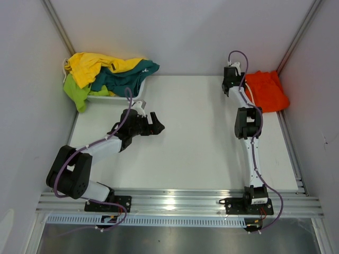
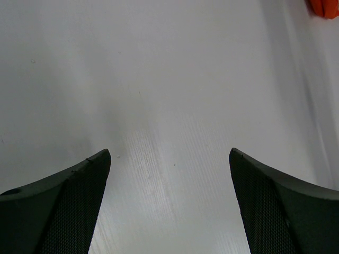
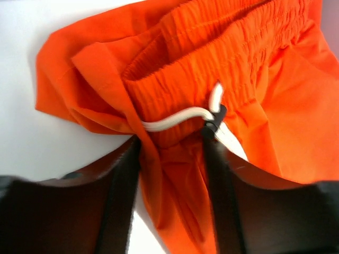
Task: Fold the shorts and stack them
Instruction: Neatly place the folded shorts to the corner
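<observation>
The orange shorts [image 1: 267, 90] lie at the back right of the table, against the right wall. In the right wrist view they [image 3: 254, 63] are crumpled, with the waistband and white drawstring [image 3: 180, 116] showing. My right gripper [image 1: 231, 80] is at their left edge. Its jaws [image 3: 172, 140] are closed down on a bunched fold of the orange fabric. My left gripper [image 1: 156, 124] is open and empty over bare table left of centre, and its jaws [image 2: 169, 153] stand wide apart. Yellow shorts [image 1: 92, 66], teal shorts [image 1: 127, 74] and lime-green shorts [image 1: 77, 92] are piled at the back left.
The pile sits in a white plastic basket [image 1: 132, 96] in the back left corner. Grey walls close in the left, back and right sides. An aluminium rail [image 1: 175, 201] runs along the near edge. A corner of orange fabric [image 2: 324, 6] shows in the left wrist view.
</observation>
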You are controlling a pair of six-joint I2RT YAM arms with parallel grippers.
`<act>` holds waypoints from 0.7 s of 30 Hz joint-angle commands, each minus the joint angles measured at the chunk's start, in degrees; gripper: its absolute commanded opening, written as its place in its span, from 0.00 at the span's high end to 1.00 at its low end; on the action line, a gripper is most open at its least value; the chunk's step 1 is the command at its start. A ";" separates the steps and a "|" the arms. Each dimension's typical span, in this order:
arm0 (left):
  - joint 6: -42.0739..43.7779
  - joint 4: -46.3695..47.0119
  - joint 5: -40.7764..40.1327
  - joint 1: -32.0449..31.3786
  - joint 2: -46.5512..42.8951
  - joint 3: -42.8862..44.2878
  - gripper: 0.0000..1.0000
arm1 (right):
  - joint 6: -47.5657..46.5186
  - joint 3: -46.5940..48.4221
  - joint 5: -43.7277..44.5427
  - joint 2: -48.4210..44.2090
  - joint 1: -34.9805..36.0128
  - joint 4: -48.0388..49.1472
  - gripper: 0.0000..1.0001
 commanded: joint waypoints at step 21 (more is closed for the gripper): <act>-1.14 -2.48 -9.69 1.21 -11.05 -1.70 0.01 | 16.19 -29.37 -31.51 -43.93 5.40 1.71 0.01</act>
